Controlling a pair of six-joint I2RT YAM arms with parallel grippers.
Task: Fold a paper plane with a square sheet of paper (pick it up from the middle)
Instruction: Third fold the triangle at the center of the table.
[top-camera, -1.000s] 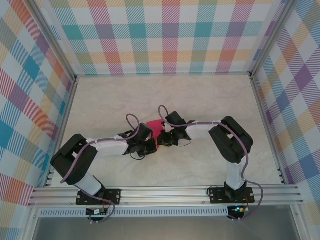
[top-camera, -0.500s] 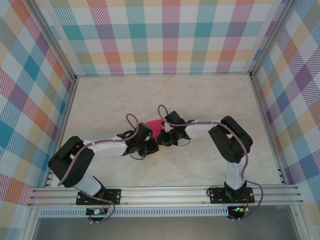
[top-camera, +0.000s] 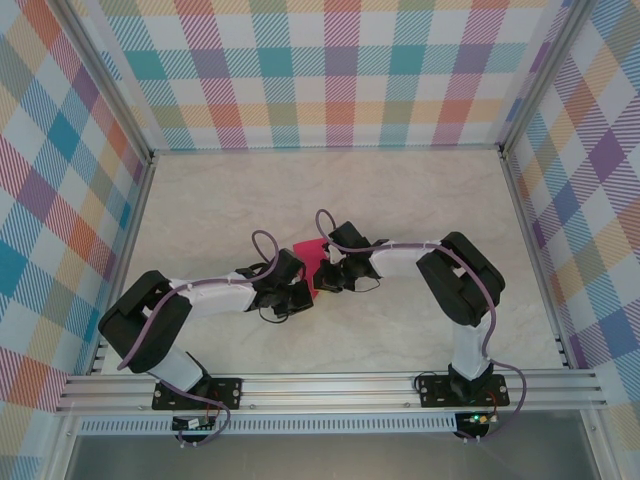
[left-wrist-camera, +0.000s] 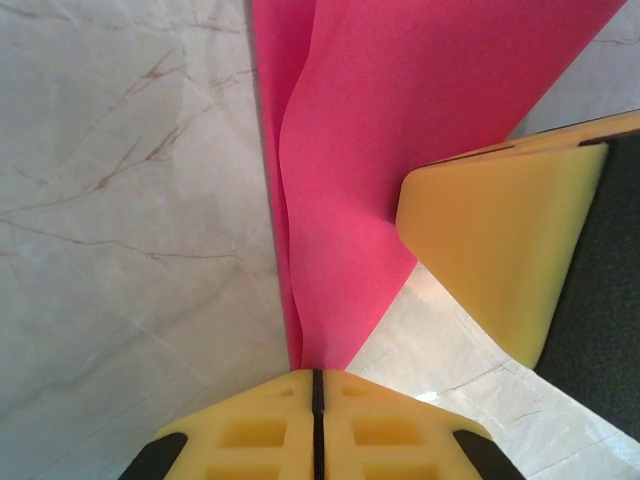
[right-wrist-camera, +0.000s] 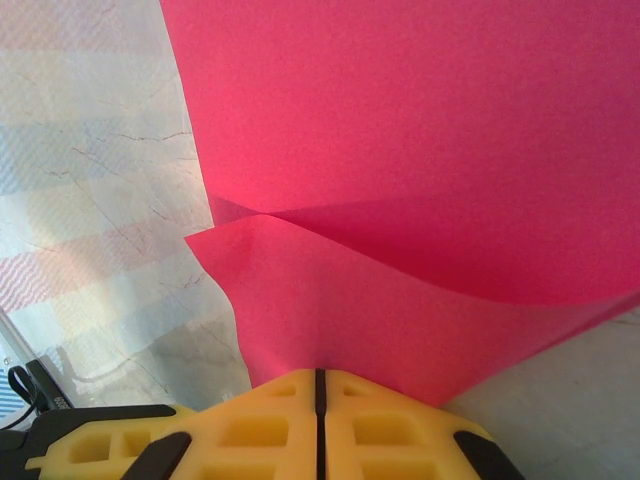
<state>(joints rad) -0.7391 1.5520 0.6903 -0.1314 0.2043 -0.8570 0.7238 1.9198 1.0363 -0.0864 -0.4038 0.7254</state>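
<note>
Square sheet of paper (top-camera: 310, 254), magenta-pink and creased, bows, pinched by left jaws and right jaws.

Top cam sits high behind the arm bases, looking down on the whole table (top-camera: 400, 200). Both wrist cams ride super close, peering past their own yellow jaws at the same pink sheet (left-wrist-camera: 380, 120).

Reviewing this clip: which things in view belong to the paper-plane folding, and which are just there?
In the job: pink paper, creased; left jaws, shut on it; right jaws, shut on it.
Just surroundings: marble table; plaid walls; metal frame rail.
</note>
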